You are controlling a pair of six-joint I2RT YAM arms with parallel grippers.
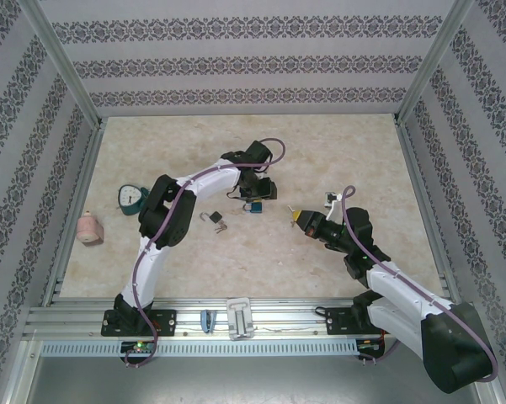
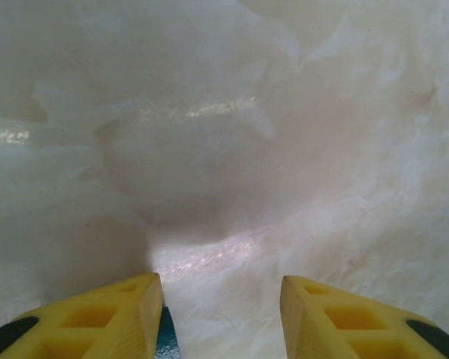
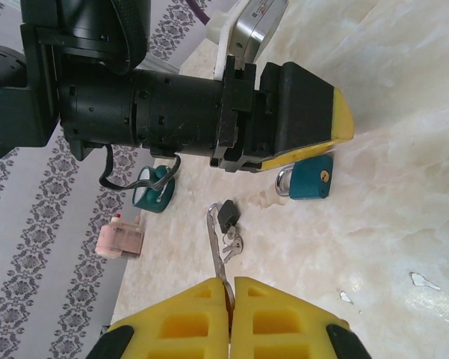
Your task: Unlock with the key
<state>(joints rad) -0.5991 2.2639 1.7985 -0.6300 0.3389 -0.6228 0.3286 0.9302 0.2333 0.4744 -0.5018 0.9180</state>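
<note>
A teal padlock (image 1: 253, 207) lies on the marble table, its keyhole facing my right wrist camera (image 3: 311, 178). My left gripper (image 1: 257, 198) hovers just over it, and one black-and-yellow finger (image 3: 306, 112) sits right above the lock. In the left wrist view its fingers (image 2: 220, 288) stand apart over bare table, with a sliver of the teal padlock (image 2: 165, 338) beside the left finger. My right gripper (image 1: 296, 215) is to the right of the lock, pointing at it. Its fingers (image 3: 230, 283) are shut on a silver key (image 3: 218, 247) that sticks out forward.
A small black padlock (image 1: 216, 220) with a ring of keys (image 3: 231, 243) lies left of the teal one. A teal round clock (image 1: 131, 198) and a pink bottle (image 1: 89, 227) sit at the far left. A silver camera is mounted behind my right gripper.
</note>
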